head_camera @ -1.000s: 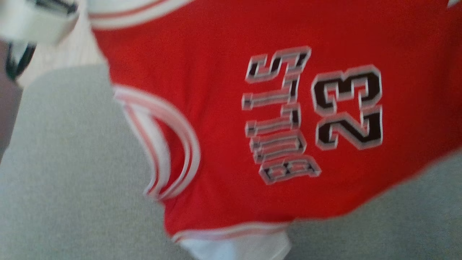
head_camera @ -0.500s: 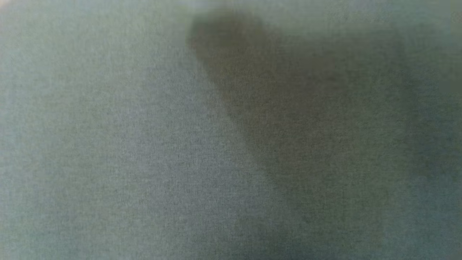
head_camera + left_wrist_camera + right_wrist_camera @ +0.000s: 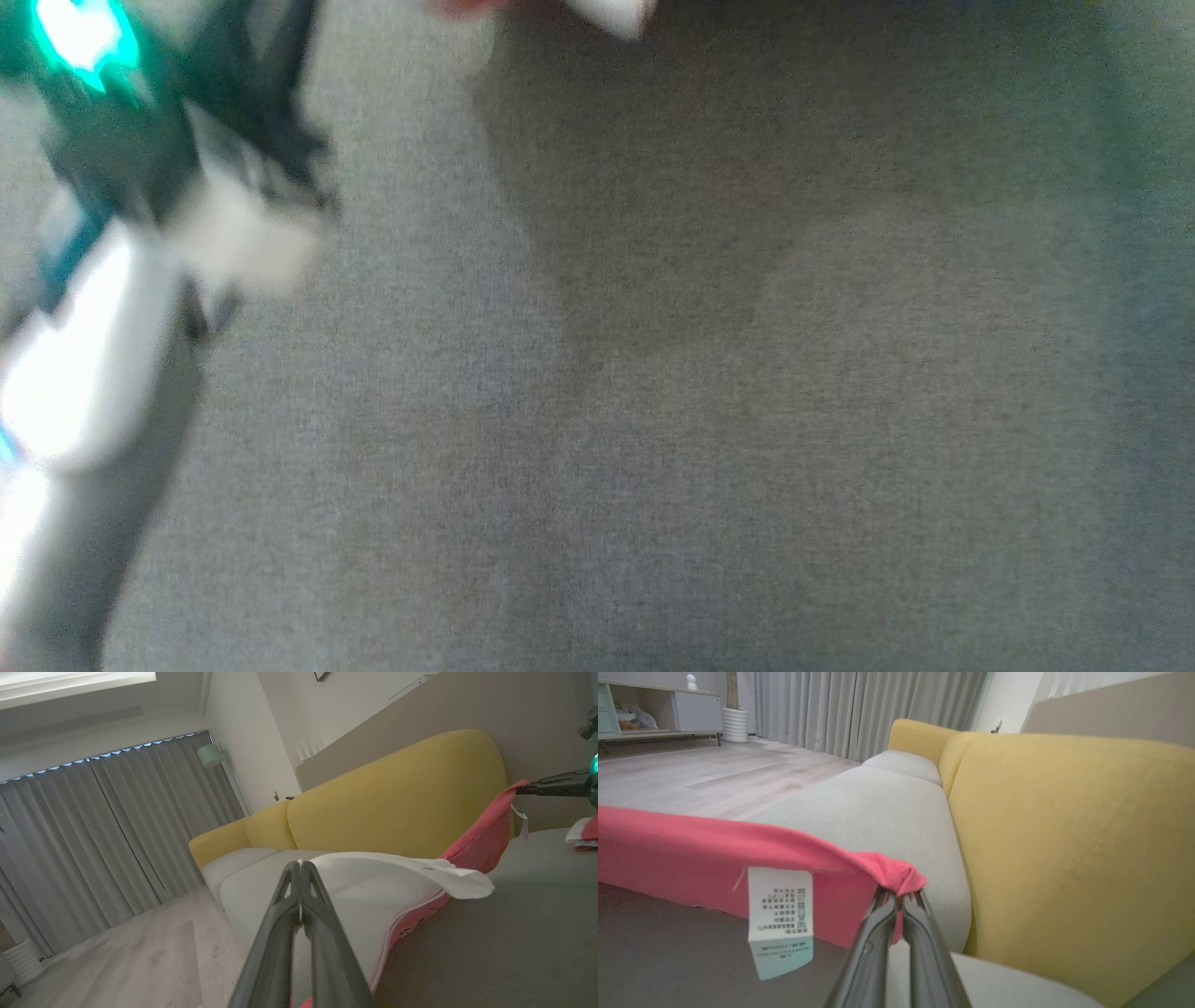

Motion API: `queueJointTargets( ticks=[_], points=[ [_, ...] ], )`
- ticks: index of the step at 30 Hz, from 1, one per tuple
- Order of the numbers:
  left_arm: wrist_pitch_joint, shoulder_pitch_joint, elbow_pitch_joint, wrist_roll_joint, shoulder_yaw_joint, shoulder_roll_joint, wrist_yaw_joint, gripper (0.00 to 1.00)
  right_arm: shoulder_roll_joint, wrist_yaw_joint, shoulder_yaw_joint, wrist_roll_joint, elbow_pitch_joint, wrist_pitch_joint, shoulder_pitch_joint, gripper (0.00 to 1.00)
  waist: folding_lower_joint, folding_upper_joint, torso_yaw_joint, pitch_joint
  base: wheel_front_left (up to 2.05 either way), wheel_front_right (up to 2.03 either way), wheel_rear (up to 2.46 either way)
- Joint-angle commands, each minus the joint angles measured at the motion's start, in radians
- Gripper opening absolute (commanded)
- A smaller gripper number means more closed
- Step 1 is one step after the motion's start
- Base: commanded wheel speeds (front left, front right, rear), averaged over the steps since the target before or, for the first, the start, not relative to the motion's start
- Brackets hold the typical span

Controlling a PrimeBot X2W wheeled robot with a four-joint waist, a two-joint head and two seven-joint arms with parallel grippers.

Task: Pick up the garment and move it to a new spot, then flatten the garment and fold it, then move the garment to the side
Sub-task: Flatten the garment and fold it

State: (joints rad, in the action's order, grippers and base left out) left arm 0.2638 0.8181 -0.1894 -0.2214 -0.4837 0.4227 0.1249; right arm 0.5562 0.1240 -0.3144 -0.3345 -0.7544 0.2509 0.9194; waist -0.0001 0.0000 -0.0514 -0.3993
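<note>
One grey sofa seat [image 3: 887,807] beneath the garment [image 3: 691,849]

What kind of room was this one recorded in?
Most likely a home living room: a yellow-backed sofa with grey seat cushions, floor-length grey curtains, and a pale wood floor with a low cabinet.
</note>
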Motion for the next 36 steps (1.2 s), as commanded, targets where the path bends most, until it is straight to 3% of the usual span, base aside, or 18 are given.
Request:
queueJointTargets(
  ticks=[1, 11, 19, 26, 36],
  points=[
    [-0.002, -0.027, 0.052, 0.006, 0.050, 0.054, 0.002, 0.00, 0.014, 0.007, 0.015, -0.009, 0.038, 0.010, -0.041, 0.00, 0.0001, 0.0000, 0.010, 0.036, 0.00, 0.00, 0.00],
    [-0.002, -0.638, 0.235, 0.000, 0.065, 0.085, -0.044, 0.00, -0.024, 0.007, 0.148, -0.022, 0.189, 0.011, -0.547, 0.00, 0.0001, 0.0000, 0.033, 0.229, 0.00, 0.00, 0.00],
    [-0.002, -0.935, 0.317, -0.030, 0.069, 0.096, -0.089, 0.00, -0.066, 0.007, 0.222, -0.020, 0.301, -0.016, -0.847, 0.00, 0.0001, 0.0000, 0.035, 0.315, 0.00, 0.00, 0.00],
    [-0.002, -0.958, 0.316, -0.040, 0.069, 0.090, -0.071, 0.00, -0.107, 0.007, 0.255, -0.019, 0.376, -0.080, -0.924, 0.00, 0.0001, 0.0000, 0.036, 0.313, 0.00, 0.00, 0.00],
    [-0.002, -0.745, 0.222, -0.026, 0.046, 0.043, -0.025, 0.00, -0.143, 0.007, 0.306, 0.003, 0.424, -0.176, -0.873, 0.00, 0.0001, 0.0000, 0.031, 0.248, 0.00, 0.00, 0.00]
  ],
)
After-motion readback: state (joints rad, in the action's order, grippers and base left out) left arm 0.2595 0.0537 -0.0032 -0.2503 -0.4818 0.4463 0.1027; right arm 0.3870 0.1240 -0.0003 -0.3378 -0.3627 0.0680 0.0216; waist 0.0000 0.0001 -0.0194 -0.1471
